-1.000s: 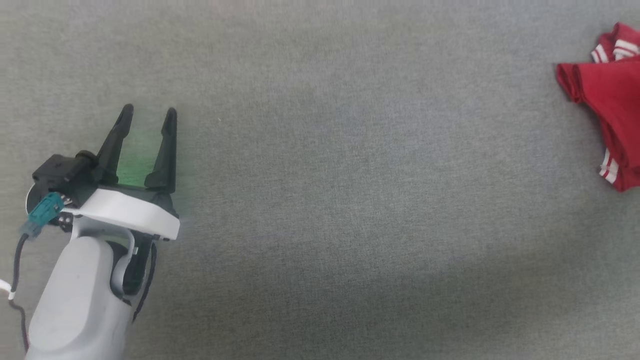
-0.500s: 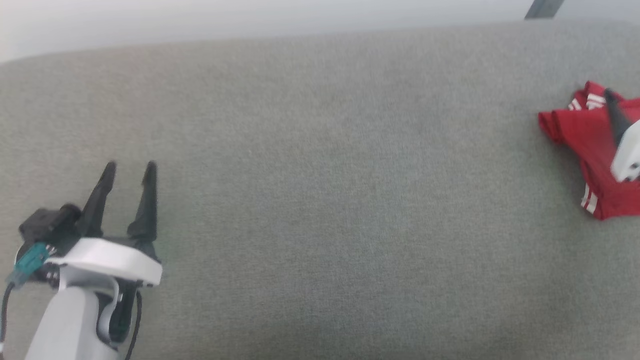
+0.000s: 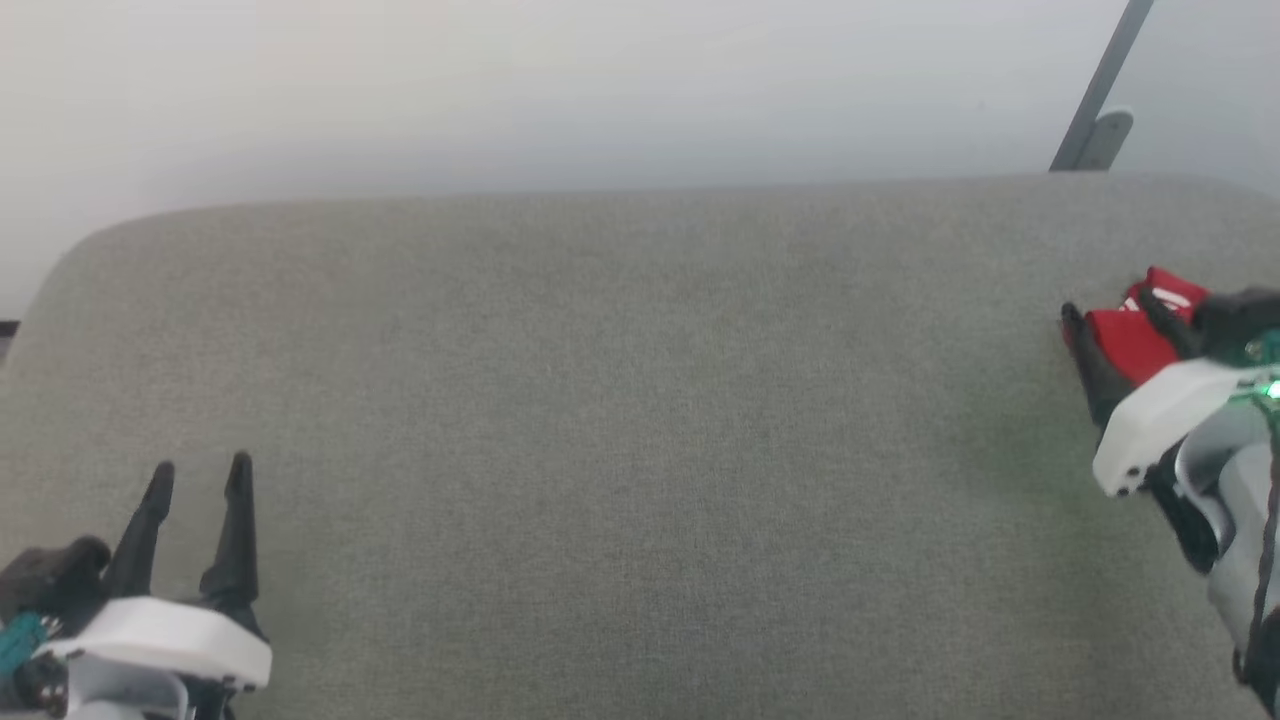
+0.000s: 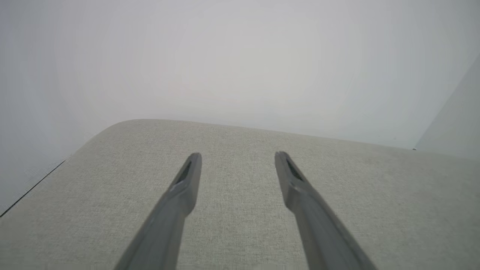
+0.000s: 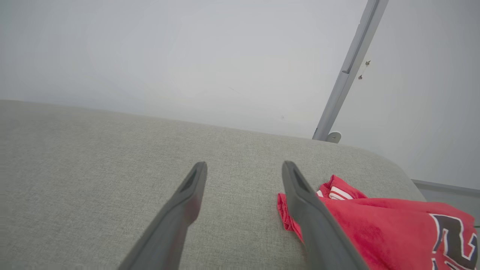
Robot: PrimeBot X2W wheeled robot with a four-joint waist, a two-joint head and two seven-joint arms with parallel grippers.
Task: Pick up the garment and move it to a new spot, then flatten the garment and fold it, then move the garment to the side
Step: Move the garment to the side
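On my right wrist feed I can read one mark: a large black numeral [image 5: 451,235] edged in white, printed on the red garment [image 5: 375,225]. It looks like a "2" and sits at the garment's right end, cropped by the picture's edge. Just below the numeral more print begins, too cropped for me to read.

A wide worktop [image 3: 640,450] covered in grey woven fabric, its far corners rounded, spreads from centre to 6 o'clock. Behind it stands a plain pale grey wall [image 3: 500,80]. At 2 o'clock a slanted grey metal bar [image 3: 1108,75] meets a small rounded bracket [image 3: 1100,135].
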